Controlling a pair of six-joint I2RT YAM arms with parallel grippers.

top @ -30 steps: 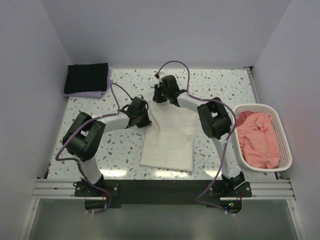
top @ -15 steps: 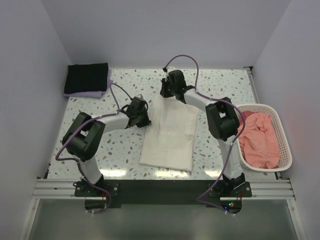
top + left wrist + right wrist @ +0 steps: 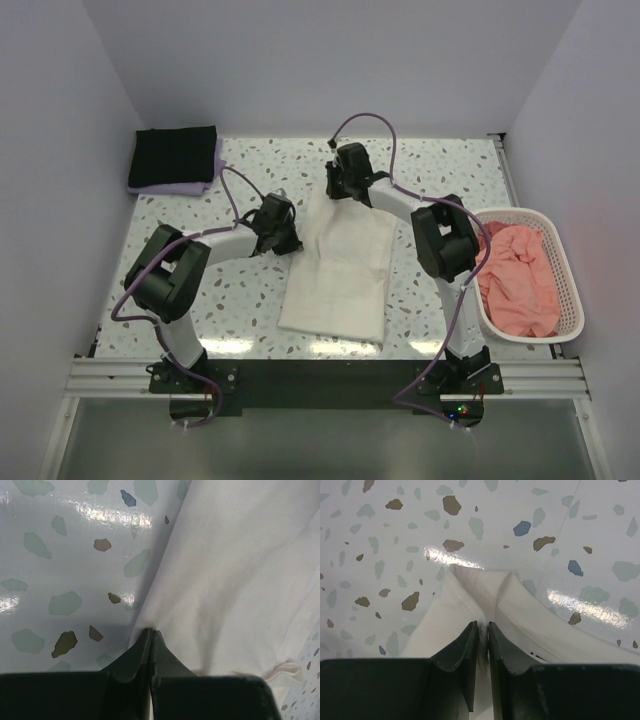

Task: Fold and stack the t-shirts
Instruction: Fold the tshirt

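Two claws at work on one cream-white t-shirt (image 3: 335, 270), spread as a long folded panel on the bench (image 3: 440, 170), just beside the white basket (image 3: 565, 322) on the right arm's side. Right claw (image 3: 481, 625) at the panel's corner farthest from the arm bases, pinching a ridge of cloth tented up into a thin slit between the jaws. Has carried that corner farther back and a little toward the basket over the last second, drawing the panel longer and straighter. Left claw (image 3: 151, 630) pressed tight together at the panel's edge away from the basket; hard to tell whether holding cloth or merely pinning it. Has not shifted meanwhile. Reads as smoothing before the next fold, so roughly midway through this shirt. Salmon-pink t-shirt (image 3: 515, 275) heaped inside the basket, unfolded. Black t-shirt (image 3: 173, 155) folded atop the pale lavender t-shirt (image 3: 185, 187), well apart from the basket at the bench's far corner on the left arm's side. Leaves one shirt to finish, one to start.
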